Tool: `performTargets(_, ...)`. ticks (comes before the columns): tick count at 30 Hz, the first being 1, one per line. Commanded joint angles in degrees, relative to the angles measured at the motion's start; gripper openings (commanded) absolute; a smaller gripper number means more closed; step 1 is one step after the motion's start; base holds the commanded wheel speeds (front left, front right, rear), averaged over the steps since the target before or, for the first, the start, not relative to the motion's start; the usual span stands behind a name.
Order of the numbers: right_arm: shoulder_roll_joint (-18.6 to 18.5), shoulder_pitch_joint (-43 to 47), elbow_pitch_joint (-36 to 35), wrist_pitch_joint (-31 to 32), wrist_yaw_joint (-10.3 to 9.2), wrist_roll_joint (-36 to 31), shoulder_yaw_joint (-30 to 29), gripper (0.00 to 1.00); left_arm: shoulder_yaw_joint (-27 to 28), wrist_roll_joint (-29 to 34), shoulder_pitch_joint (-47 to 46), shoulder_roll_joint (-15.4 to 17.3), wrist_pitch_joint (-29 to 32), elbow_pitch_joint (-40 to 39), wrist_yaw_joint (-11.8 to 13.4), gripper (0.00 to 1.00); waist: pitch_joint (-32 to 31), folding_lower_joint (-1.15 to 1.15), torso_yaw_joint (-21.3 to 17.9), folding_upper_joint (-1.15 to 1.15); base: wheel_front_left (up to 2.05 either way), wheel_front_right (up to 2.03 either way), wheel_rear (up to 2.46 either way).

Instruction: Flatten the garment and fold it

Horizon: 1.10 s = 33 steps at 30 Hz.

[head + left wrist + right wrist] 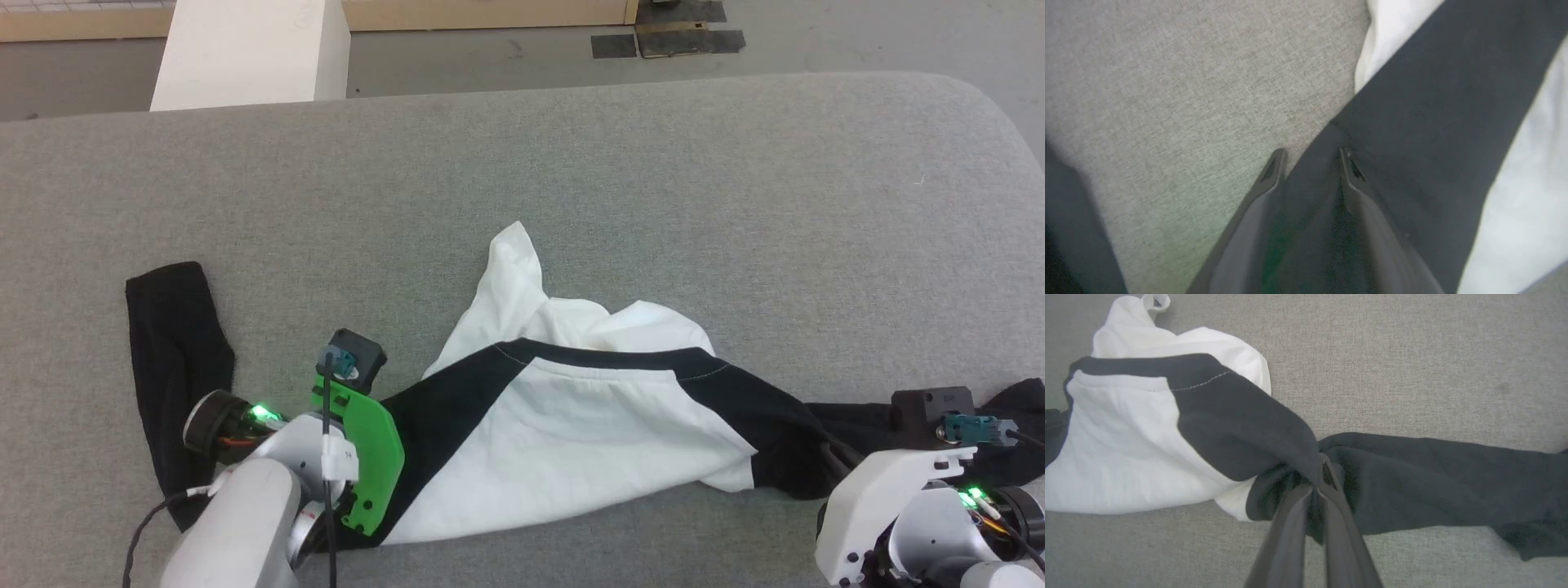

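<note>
The garment (571,441), a white shirt with black sleeves, is lying crumpled on the near part of a grey fabric-covered surface (653,180), its white body bunching up in the middle and one white corner (518,253) poking toward the far side. The left sleeve (171,351) is trailing off to the robot's left and bending away toward the far edge, flat on the cloth. The right sleeve (1453,482) is stretching out the other way, wrinkled but flat.

The left gripper (1310,157) is hovering right at the black shoulder fabric, its jaws standing apart and straddling the sleeve's edge: one fingertip (1278,157) is over bare grey cloth, the other is on the black fabric, and nothing is being squeezed between them.

The right gripper (1323,473) is pinching tight on the garment where the right sleeve meets the body, its jaws pressing together, black fabric gathering into folds around the tips.

Beyond the surface, a white block (245,49) is standing on the floor.
</note>
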Motion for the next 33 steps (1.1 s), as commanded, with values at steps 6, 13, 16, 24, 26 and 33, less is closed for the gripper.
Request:
performTargets(6,0.10,-0.32,0.30,-0.88,-0.08,0.78,0.56,0.00,0.46,-2.03,3.31,1.13,-6.83,-3.02,0.16,0.00,-2.38,0.00,0.47,0.59,0.00,0.00,0.00)
performTargets(13,0.00,-1.47,-2.62,-1.80,-0.08,-0.66,0.14,0.00,3.68,-4.32,3.75,2.42,-15.13,-11.07,0.15,0.00,-5.37,0.00,1.60,0.59,0.00,0.00,0.00)
performTargets(16,-1.85,-3.67,-4.93,-0.88,-0.08,-1.46,0.74,0.00,5.32,-6.40,1.77,3.00,-17.76,-15.10,-0.04,0.00,-5.86,0.00,1.96,0.59,0.00,0.00,0.00)
performTargets(24,-13.80,-20.90,-7.11,4.15,-0.08,0.26,6.06,0.00,6.96,-8.06,-11.70,8.66,-18.79,-18.77,-0.42,0.00,-1.09,0.00,1.49,0.59,0.00,0.00,0.00)
performTargets(26,-16.42,-27.47,-5.98,5.33,-0.08,1.31,8.36,0.00,7.75,-8.22,-16.29,9.67,-18.67,-18.25,-0.44,0.00,1.77,0.00,1.05,0.59,0.00,0.00,0.00)
performTargets(33,-21.60,-52.86,2.83,6.35,-0.08,1.96,15.32,0.00,11.02,-7.25,-35.20,10.17,-19.95,-13.32,0.25,0.00,13.16,0.00,0.09,0.59,0.00,0.00,0.00)
